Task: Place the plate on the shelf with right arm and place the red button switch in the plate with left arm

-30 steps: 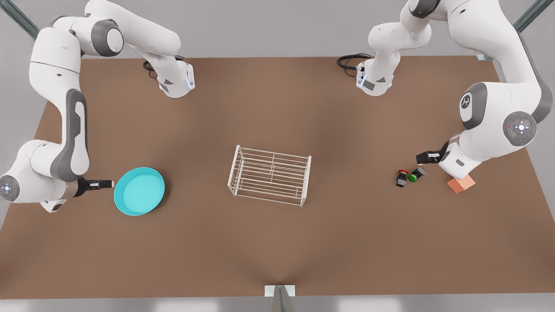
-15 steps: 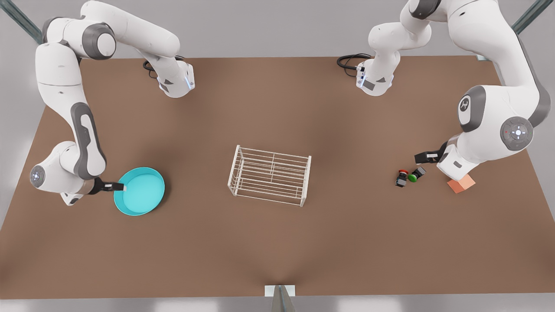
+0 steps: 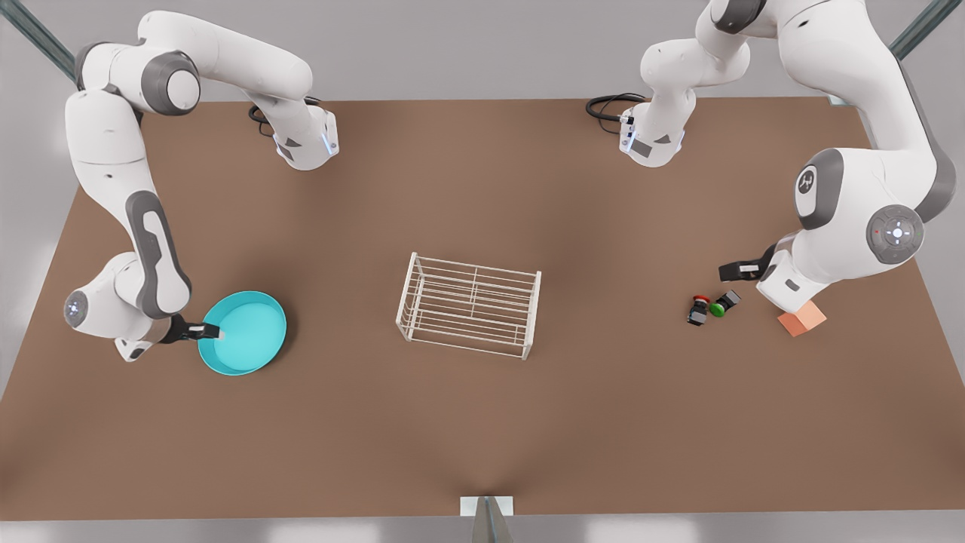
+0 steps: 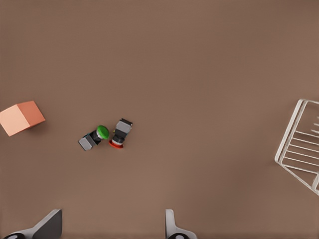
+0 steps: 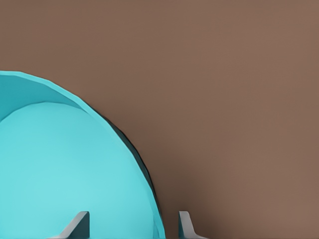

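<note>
Right gripper: we see it at the front view's left, low over the rim of the plate. In the right wrist view its fingertips stand apart, one over the plate's floor and one outside the rim, so the rim lies between them; we cannot tell whether they touch it.
Plate: it sits flat on the brown table, well apart from the shelf and toward the front view's left of it.
Shelf: the white wire rack stands upright near the table's middle with nothing on its top bars; one corner of it shows in the left wrist view.
Left gripper: we see it at the front view's right, above the table near the two switches, its fingers spread wide with nothing between them.
Red button switch: it lies on the table just beside the green button switch, the two nearly touching; in the left wrist view we see both side by side.
Orange block: it rests on the table near the switches, partly under the left arm's wrist.
</note>
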{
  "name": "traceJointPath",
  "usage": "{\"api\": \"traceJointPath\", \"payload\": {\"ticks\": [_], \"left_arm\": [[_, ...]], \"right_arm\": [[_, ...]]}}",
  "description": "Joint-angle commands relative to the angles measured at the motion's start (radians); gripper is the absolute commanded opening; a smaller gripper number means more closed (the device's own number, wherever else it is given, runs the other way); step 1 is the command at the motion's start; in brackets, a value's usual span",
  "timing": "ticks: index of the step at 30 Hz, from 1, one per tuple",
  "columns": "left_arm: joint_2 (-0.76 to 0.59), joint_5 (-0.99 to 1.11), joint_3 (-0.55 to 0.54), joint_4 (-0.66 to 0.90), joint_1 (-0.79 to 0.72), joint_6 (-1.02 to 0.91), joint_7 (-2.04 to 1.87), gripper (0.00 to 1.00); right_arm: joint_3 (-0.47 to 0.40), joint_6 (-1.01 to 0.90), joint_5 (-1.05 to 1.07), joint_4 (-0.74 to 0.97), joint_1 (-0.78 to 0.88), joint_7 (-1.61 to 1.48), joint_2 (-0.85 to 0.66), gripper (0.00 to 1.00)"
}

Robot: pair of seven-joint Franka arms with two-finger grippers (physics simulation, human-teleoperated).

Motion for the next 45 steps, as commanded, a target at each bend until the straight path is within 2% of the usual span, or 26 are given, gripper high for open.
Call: {"api": "traceJointPath", "payload": {"ticks": [1, 6, 8, 12, 15, 18, 20, 22, 28, 29, 32, 33, 35, 37, 42, 45], "left_arm": [[-0.001, 0.001, 0.000, 0.000, 0.001, -0.004, -0.003, 1.00], [-0.001, -0.001, 0.000, 0.000, 0.006, -0.005, -0.001, 1.00], [-0.001, 0.001, 0.000, 0.000, 0.006, -0.004, -0.001, 1.00], [-0.001, -0.001, 0.000, 0.000, 0.007, -0.005, 0.000, 1.00], [-0.001, 0.001, 0.000, 0.002, 0.004, -0.002, -0.001, 1.00], [-0.003, 0.002, -0.003, 0.028, -0.006, 0.005, -0.001, 1.00], [0.010, -0.010, -0.003, 0.056, -0.003, 0.056, -0.003, 1.00], [0.011, -0.007, -0.014, 0.057, -0.019, 0.041, -0.009, 1.00], [0.023, -0.006, -0.025, 0.036, -0.060, 0.041, -0.014, 1.00], [0.023, 0.001, -0.022, 0.025, -0.078, 0.051, -0.015, 1.00], [0.048, 0.001, 0.070, -0.282, -0.077, 0.501, 0.189, 1.00], [0.060, 0.001, 0.072, -0.340, -0.074, 0.585, 0.190, 1.00], [0.111, 0.002, 0.087, -0.368, -0.066, 0.618, 0.279, 1.00], [0.114, 0.001, 0.092, -0.477, -0.063, 0.685, 0.424, 1.00], [0.168, 0.074, 0.115, -0.504, -0.060, 0.749, 0.615, 1.00], [0.218, 0.079, 0.115, -0.507, -0.034, 0.795, 0.620, 1.00]], "right_arm": [[0.000, 0.007, 0.004, 0.005, 0.000, -0.080, 0.008, 0.73], [-0.001, -0.004, 0.004, 0.008, -0.002, -0.112, 0.004, 0.40], [-0.001, -0.006, 0.004, 0.009, -0.002, -0.143, 0.001, 0.21], [0.004, -0.053, 0.004, 0.020, -0.002, -0.163, -0.021, 0.21], [0.014, -0.246, 0.002, 0.112, 0.011, -0.163, -0.041, 0.21], [0.094, -0.386, 0.002, 0.205, 0.011, -0.155, -0.042, 0.21], [0.180, -0.495, 0.002, 0.300, 0.011, -0.118, -0.042, 0.21], [0.284, -0.515, 0.008, 0.350, 0.012, -0.101, -0.041, 0.21], [0.445, -0.535, 0.079, 0.448, 0.044, -0.094, -0.036, 0.21], [0.445, -0.535, 0.083, 0.475, 0.095, -0.077, -0.031, 0.21], [0.451, -0.524, 0.086, 0.574, 0.258, 0.143, 0.018, 0.21], [0.451, -0.520, 0.085, 0.592, 0.296, 0.212, 0.027, 0.21], [0.450, -0.466, 0.086, 0.609, 0.377, 0.331, 0.038, 0.21], [0.448, -0.360, 0.073, 0.604, 0.468, 0.442, 0.050, 0.21], [0.427, -0.145, -0.001, 0.594, 0.611, 0.560, 0.105, 0.21], [0.415, -0.145, -0.098, 0.538, 0.615, 0.560, 0.102, 0.21]]}}
